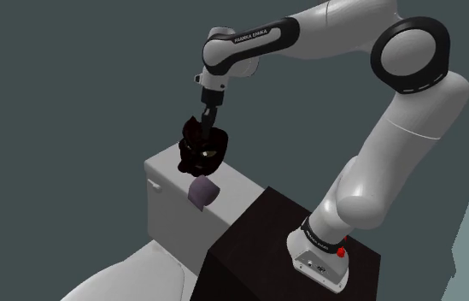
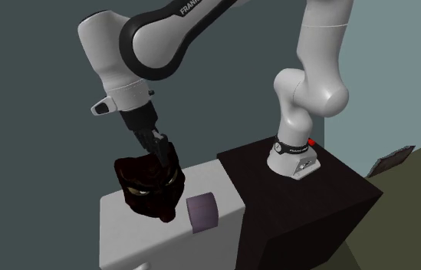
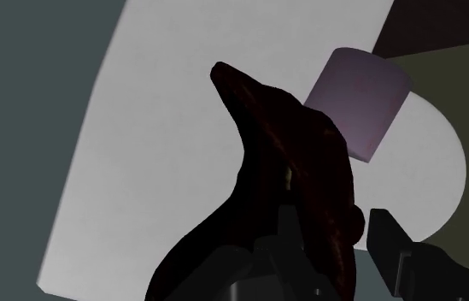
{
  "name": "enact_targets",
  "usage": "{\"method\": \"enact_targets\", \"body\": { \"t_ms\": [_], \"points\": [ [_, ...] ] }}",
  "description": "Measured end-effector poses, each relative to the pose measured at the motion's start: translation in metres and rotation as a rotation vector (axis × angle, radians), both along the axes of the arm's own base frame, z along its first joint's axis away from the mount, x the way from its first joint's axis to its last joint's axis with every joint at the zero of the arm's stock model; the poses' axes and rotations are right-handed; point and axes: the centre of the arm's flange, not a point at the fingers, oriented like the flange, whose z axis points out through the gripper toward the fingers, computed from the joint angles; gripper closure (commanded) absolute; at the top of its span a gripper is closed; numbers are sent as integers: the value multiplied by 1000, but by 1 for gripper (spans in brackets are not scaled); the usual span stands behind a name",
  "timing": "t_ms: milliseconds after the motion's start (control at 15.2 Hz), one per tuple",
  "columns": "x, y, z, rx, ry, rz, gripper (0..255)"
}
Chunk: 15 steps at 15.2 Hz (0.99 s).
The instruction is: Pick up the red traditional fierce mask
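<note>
The dark red mask (image 1: pixel 202 149), with a fierce face and pale eyes, hangs from my gripper (image 1: pixel 209 128), which is shut on its upper edge. It hovers over the white box-like top (image 1: pixel 168 184) and seems just clear of it. From the second exterior view the mask (image 2: pixel 149 189) faces the camera below the gripper (image 2: pixel 163 156). In the wrist view the mask (image 3: pixel 296 162) is seen edge-on, clasped between the fingers (image 3: pixel 392 250) of the gripper (image 3: pixel 335 235).
A small purple cylinder (image 1: pixel 203 193) lies on the white top (image 2: pixel 124 226) beside the mask, also seen as the cylinder (image 2: pixel 202 212) and cylinder (image 3: pixel 360 98). The dark stand (image 1: pixel 262 235) adjoins the white top. A grey wall (image 1: pixel 70 85) rises behind.
</note>
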Motion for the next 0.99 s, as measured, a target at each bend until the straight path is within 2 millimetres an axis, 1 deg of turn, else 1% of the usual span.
{"method": "enact_targets", "body": {
  "t_ms": [264,858,990],
  "points": [
    [-1,0,17,0,2,0,255],
    [0,2,65,0,2,0,255],
    [0,1,73,0,2,0,255]
  ]
}}
